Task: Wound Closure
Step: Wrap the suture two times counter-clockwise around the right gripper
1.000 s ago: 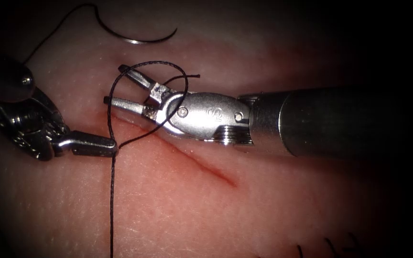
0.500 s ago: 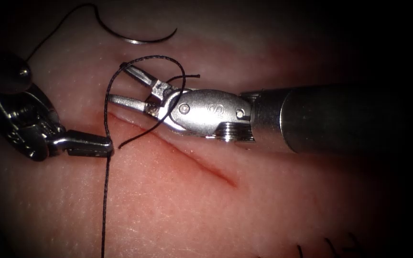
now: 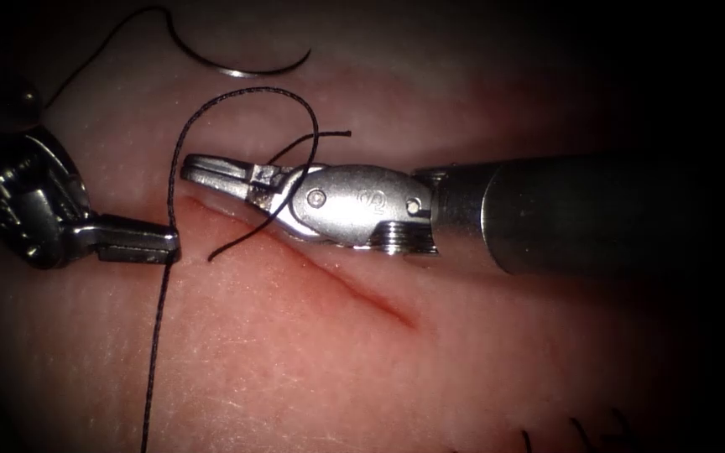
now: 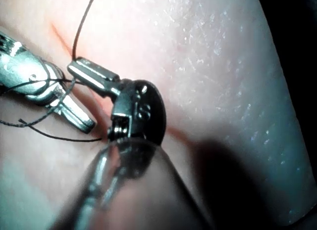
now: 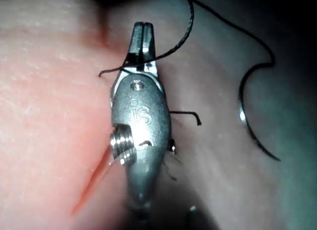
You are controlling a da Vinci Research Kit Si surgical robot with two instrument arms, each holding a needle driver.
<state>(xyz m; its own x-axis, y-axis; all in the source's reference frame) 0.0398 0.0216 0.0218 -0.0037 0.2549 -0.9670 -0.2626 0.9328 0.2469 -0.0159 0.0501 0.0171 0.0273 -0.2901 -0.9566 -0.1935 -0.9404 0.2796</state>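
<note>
Right tool (image 3: pixel 190 168) just snapped its jaws together on nothing, thread (image 3: pixel 179 151) looped round it. Left tool (image 3: pixel 165 245) grips the thread. Needle (image 3: pixel 237 67) lies loose on the tissue (image 3: pixel 295 361), above the cut (image 3: pixel 362 294).

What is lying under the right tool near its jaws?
Under the right tool lie the tissue and the upper end of the cut. Thread loops around its neck. How far the cut runs beneath is covered.
</note>
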